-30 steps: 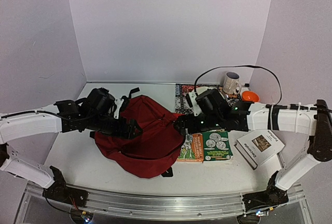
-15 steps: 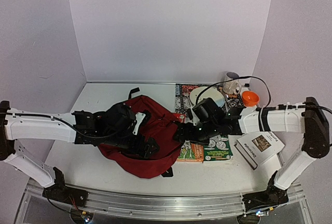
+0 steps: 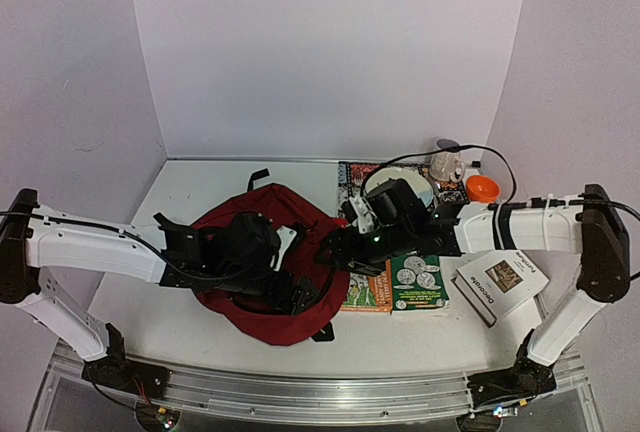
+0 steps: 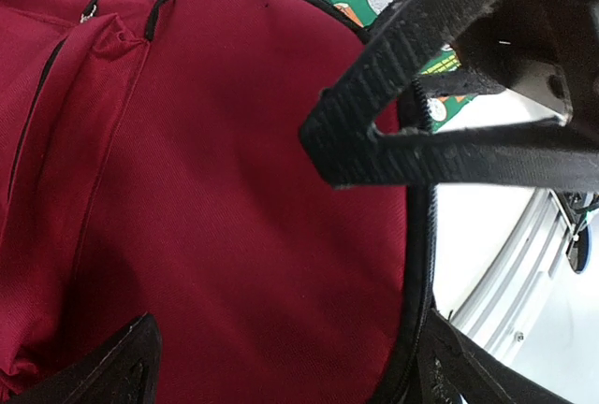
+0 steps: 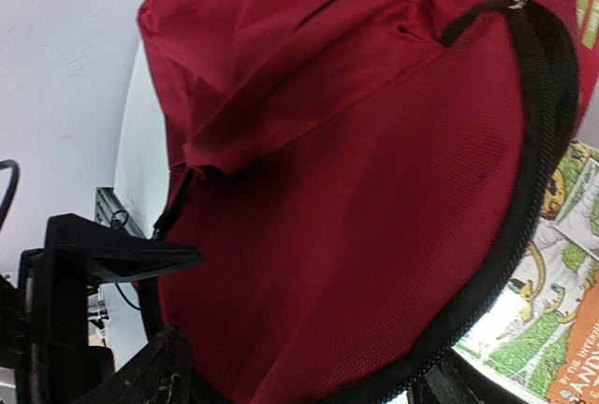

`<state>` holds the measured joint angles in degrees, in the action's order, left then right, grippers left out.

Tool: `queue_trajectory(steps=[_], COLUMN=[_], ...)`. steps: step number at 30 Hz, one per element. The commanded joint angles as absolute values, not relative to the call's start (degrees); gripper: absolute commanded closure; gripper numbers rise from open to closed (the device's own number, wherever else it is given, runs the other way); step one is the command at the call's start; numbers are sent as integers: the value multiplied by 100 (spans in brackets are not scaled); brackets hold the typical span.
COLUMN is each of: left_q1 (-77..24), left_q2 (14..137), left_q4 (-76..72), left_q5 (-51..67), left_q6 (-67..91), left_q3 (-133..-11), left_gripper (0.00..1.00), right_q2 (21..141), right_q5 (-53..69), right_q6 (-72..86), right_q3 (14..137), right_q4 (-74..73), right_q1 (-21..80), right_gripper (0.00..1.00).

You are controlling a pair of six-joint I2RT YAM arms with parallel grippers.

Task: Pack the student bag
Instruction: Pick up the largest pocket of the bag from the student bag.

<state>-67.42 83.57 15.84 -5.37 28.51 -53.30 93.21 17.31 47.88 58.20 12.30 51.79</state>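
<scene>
Lying flat on the white tabletop [image 3: 190,187], beside orange and green paperback books [image 3: 392,287], the large dark red fabric backpack [image 3: 285,210] appears unzipped. Left hand [image 3: 300,294] and right hand [image 3: 328,250] hover wide-spread above its zipper edge, presumably to open it.

Plain pale lilac-white back wall [image 3: 330,52]. Left wall [image 3: 60,72] and right wall [image 3: 590,62] are the same colour and angle in, making a three-sided booth. White matte table [image 3: 190,177] runs wall to wall. An aluminium rail [image 3: 320,392] runs along the table's near edge. Light is soft and even, with faint shadows on the tabletop and slightly darker corners. Room floor hidden.
</scene>
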Motion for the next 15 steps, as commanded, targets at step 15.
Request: queue_trajectory(steps=[15], left_q1=[-6768], left_q2=[9027], left_q4=[1002], left_q5=[-995], left_q6=[3215], left_q3=[-6170], left_gripper=[18], right_q2=[9219], right_q5=[2013], right_q6=[4843], right_q3=[6231], right_q4=[1527], right_q1=[5237], right_gripper=[26])
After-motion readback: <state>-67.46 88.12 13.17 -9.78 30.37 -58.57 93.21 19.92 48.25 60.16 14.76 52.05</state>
